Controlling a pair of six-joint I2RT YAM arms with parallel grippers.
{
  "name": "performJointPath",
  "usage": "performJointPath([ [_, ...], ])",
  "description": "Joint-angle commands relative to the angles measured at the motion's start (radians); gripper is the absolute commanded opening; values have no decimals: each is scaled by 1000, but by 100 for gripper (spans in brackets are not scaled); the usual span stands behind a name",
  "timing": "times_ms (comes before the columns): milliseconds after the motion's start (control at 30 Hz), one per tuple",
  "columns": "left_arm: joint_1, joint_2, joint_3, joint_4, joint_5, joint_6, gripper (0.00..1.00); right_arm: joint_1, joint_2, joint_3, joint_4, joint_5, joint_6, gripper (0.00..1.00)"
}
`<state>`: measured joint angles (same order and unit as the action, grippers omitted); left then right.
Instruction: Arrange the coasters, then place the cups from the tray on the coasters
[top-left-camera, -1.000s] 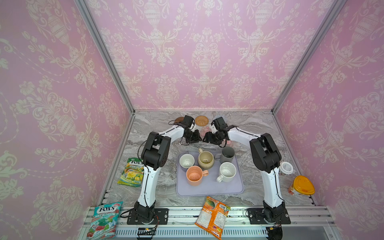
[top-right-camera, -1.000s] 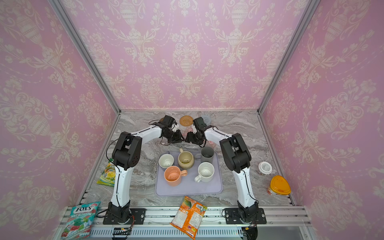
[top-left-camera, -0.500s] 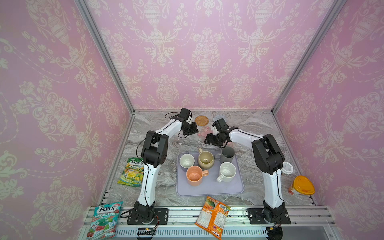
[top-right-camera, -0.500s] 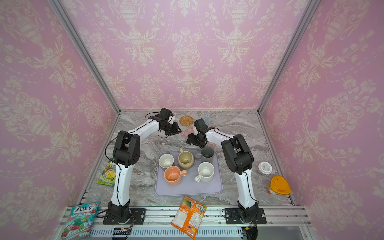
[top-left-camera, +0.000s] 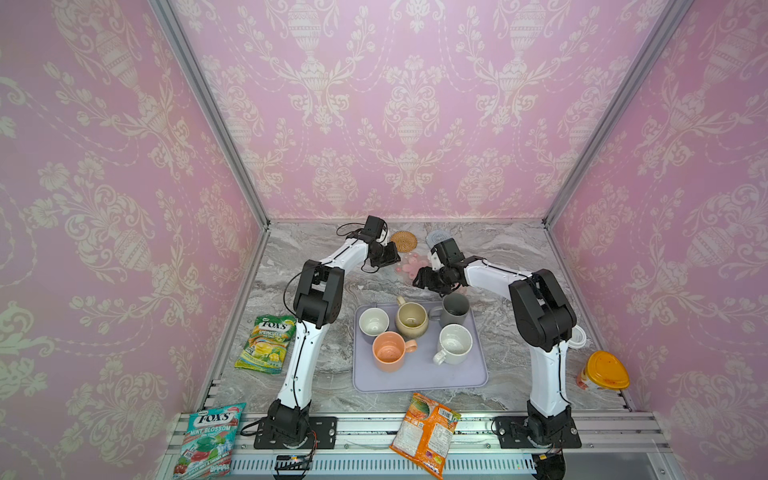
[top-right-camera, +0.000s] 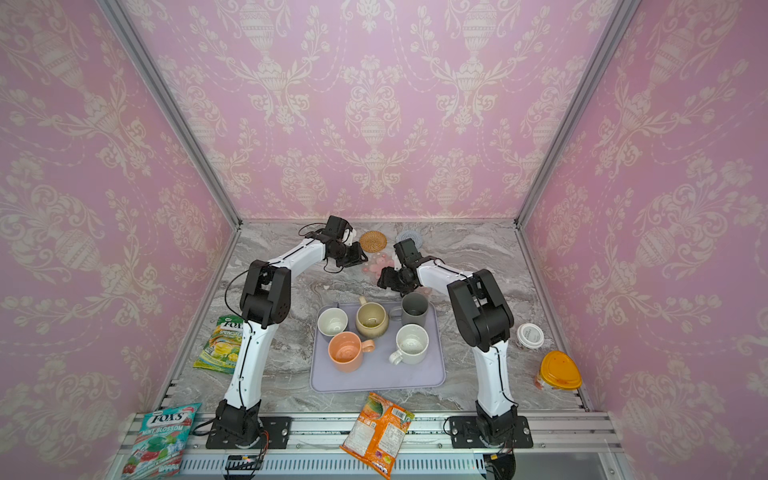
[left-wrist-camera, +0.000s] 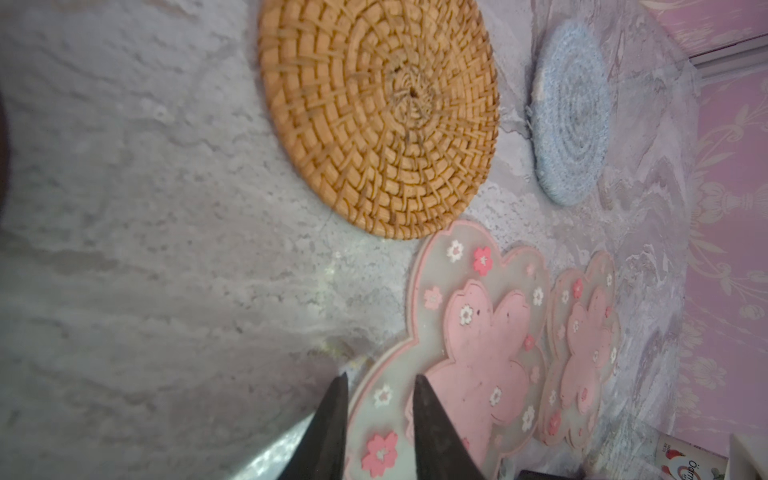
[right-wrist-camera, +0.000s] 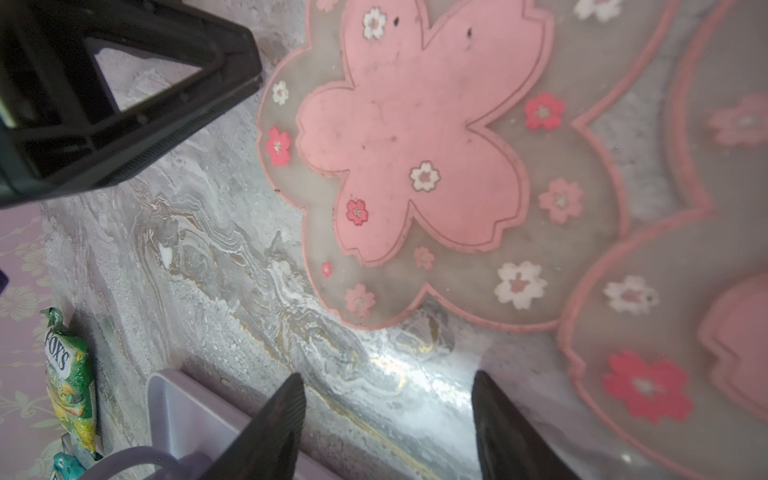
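The left gripper (left-wrist-camera: 378, 380) has its fingers (left-wrist-camera: 332, 419) a narrow gap apart, straddling the rim of a flower coaster (left-wrist-camera: 482, 340); I cannot tell whether they pinch it. The right gripper (right-wrist-camera: 388, 395) stands wide and holds nothing. Its fingers (right-wrist-camera: 274, 428) are over bare table (right-wrist-camera: 232, 257), near that coaster's rim.

The coaster is clear, with a pink five-petal centre and small red, pink and white blossoms, and it lies flat. A second flower coaster (left-wrist-camera: 582, 345) lies at its side, their rims meeting. The rattan coaster (left-wrist-camera: 378, 112) and the blue-grey coaster (left-wrist-camera: 569, 112) lie near them, apart from each other. In both top views all four sit at the table's rear, behind the tray (top-left-camera: 419, 380).

The tray holds five upright mugs: a lavender mug (top-left-camera: 374, 322), beige mug (top-left-camera: 411, 319), grey mug (top-left-camera: 455, 309), white mug (top-left-camera: 455, 344) and peach mug (top-left-camera: 390, 352).
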<state>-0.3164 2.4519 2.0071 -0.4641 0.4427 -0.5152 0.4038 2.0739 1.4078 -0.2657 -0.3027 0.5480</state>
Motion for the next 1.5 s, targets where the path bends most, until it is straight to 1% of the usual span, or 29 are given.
performJointPath([
  [0,-6,30,40,21,29,11,30,-16,-2,-52,-50,32,23,66],
  [133,-15,66,72,14,53,6,30,-26,-1,-78,2,18,44,67],
  [200,-19,83,83,0,68,9,30,-29,2,-91,27,6,79,67],
  [333,-30,84,58,-19,73,23,30,-31,18,-97,54,-2,98,67],
  [400,-32,67,17,-9,77,26,30,-30,24,-97,59,-6,103,67],
  [633,-33,-46,-212,68,75,20,30,-29,34,-115,81,-13,131,67],
  [833,-32,-124,-358,125,69,5,30,-24,28,-143,103,-22,153,68],
  [1000,-30,-162,-421,152,50,-5,30,-2,33,-142,117,-33,163,67],
  [1167,-27,-195,-466,162,21,-9,30,28,56,-105,120,-49,173,67],
  [1467,16,-275,-581,177,4,-5,30,100,107,-27,111,-70,193,68],
])
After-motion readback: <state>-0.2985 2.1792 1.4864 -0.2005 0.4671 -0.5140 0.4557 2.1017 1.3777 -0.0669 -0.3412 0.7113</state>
